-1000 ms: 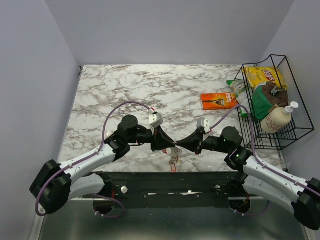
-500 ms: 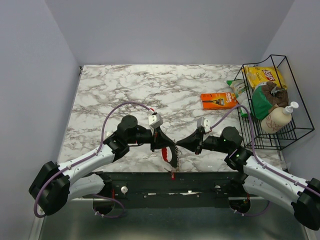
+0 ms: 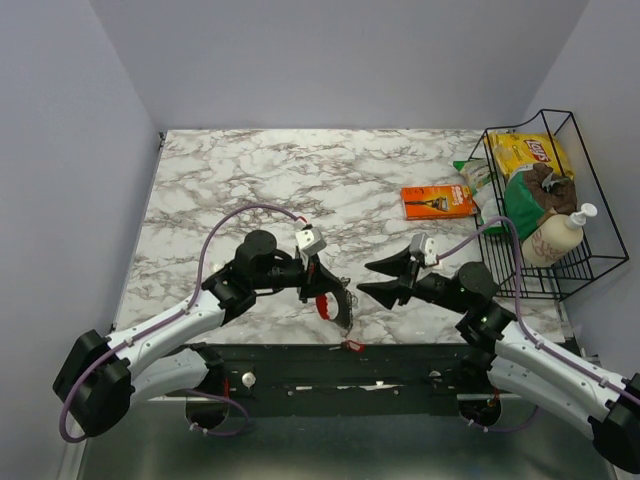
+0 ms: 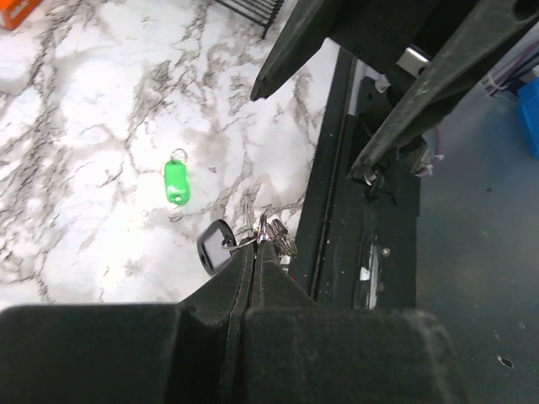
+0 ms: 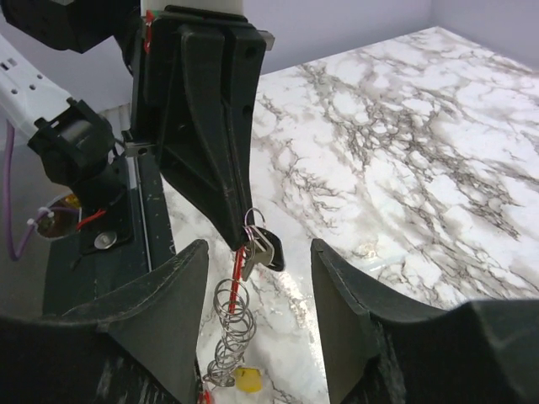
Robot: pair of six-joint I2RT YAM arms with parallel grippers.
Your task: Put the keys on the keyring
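My right pincer [image 3: 365,278] had just let go and backed off; left pincer [image 4: 256,250] alone gripped the keyring [image 5: 253,220], green key [image 4: 175,182] still loose on the table [image 4: 84,101]

The two arms have white plastic shells [image 3: 165,335] and round black joints [image 3: 258,245]. A thin purple cable [image 3: 247,206] runs along each arm. A small grey camera box [image 3: 309,240] sits at each wrist. The left gripper [image 4: 257,249] and the right gripper [image 3: 365,278] have long matt black fingers [image 5: 206,143], each narrowing to a point.
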